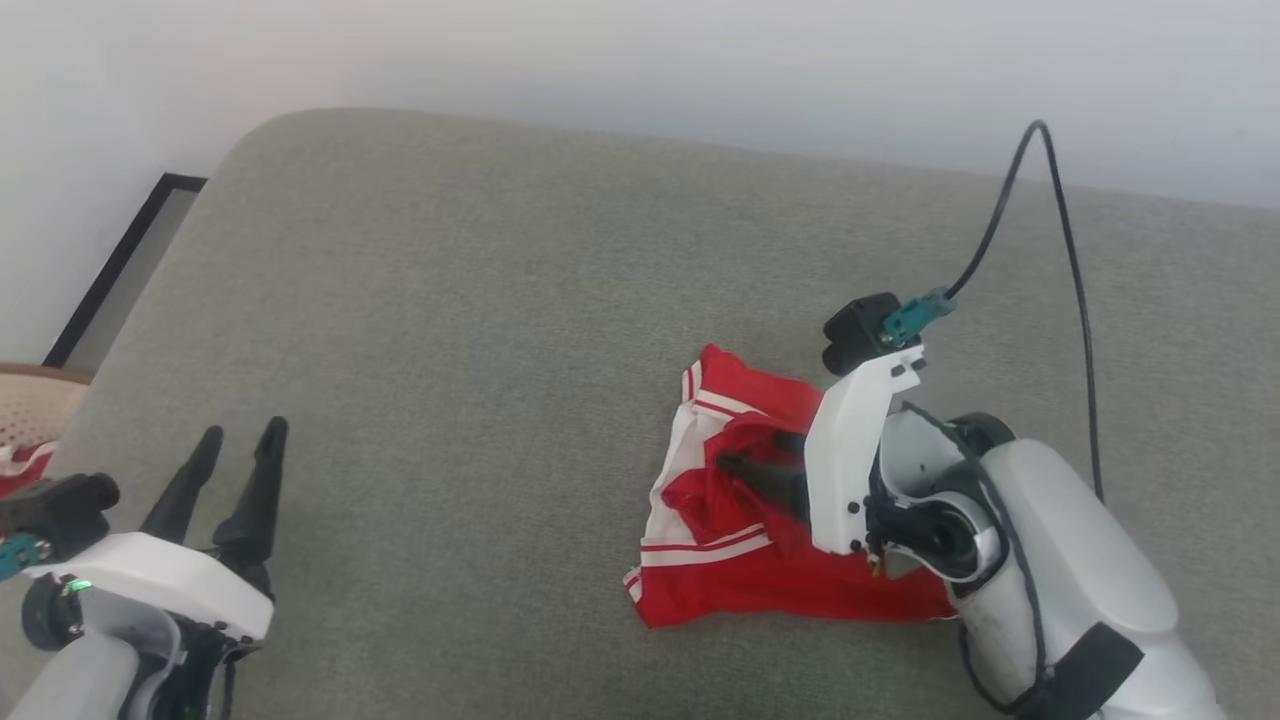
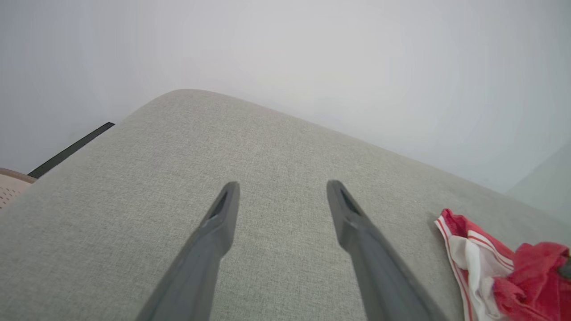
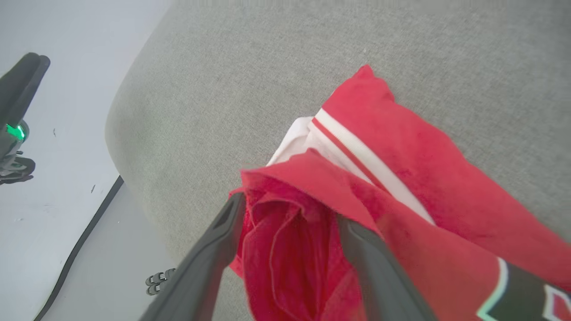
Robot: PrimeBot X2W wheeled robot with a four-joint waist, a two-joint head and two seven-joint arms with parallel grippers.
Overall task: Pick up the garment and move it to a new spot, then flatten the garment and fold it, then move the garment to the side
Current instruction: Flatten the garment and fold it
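Broadly, grey cushion (image 1: 450,300) bears garment (image 1: 740,585); white wall (image 1: 640,50) behind.

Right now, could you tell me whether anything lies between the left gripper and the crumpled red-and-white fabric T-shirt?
Nothing visible does: bare grey woven cushion runs from the open left gripper to the red-and-white T-shirt, where the right gripper straddles a red fold, fingers spread.

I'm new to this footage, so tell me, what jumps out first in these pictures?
The crumpled red-and-white garment stands out, lying right of centre on the grey cushion. The right gripper is down on it, open fingers astride a bunched red fold; the left gripper hovers open at lower left, apart from it.
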